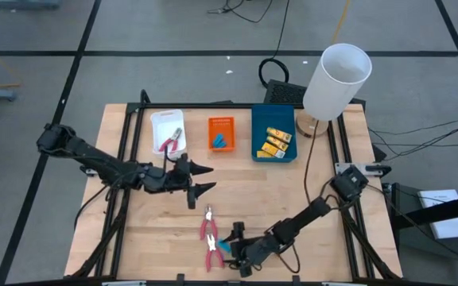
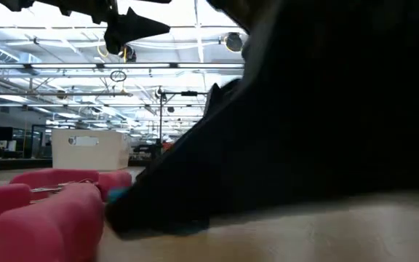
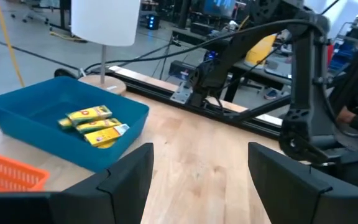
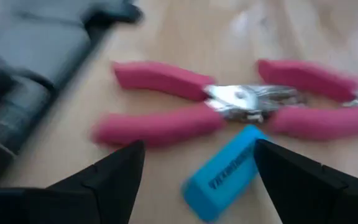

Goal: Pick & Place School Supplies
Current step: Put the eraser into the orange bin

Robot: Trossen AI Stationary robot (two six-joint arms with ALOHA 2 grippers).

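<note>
The right pincer [image 4: 194, 171], fingers apart, straddled the small light-blue rectangular eraser [image 4: 225, 171] at the wooden bench's [image 1: 293, 191] six o'clock edge for pickup, while the left pincer [image 1: 203, 179], also apart, waited mid-bench.

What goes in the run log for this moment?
right gripper: open over light-blue eraser | left gripper: open, mid-table | pink-handled pliers: on table

I count two arms, two grippers: left gripper [image 1: 203, 180], right gripper [image 1: 230, 246]. Three trays: white tray [image 1: 159, 121], orange tray [image 1: 222, 121], blue tray [image 1: 259, 135]. Pink-handled tools, three: two on table [image 1: 209, 223] [image 1: 211, 254], one in white tray [image 1: 172, 141]. Yellow packets [image 1: 277, 142] in blue tray: I make out at least four. Light-blue pieces: one eraser-like block [image 4: 224, 172] by right gripper; blue bits in orange tray [image 1: 220, 141], number unclear. One white lamp [image 1: 336, 82].
</note>
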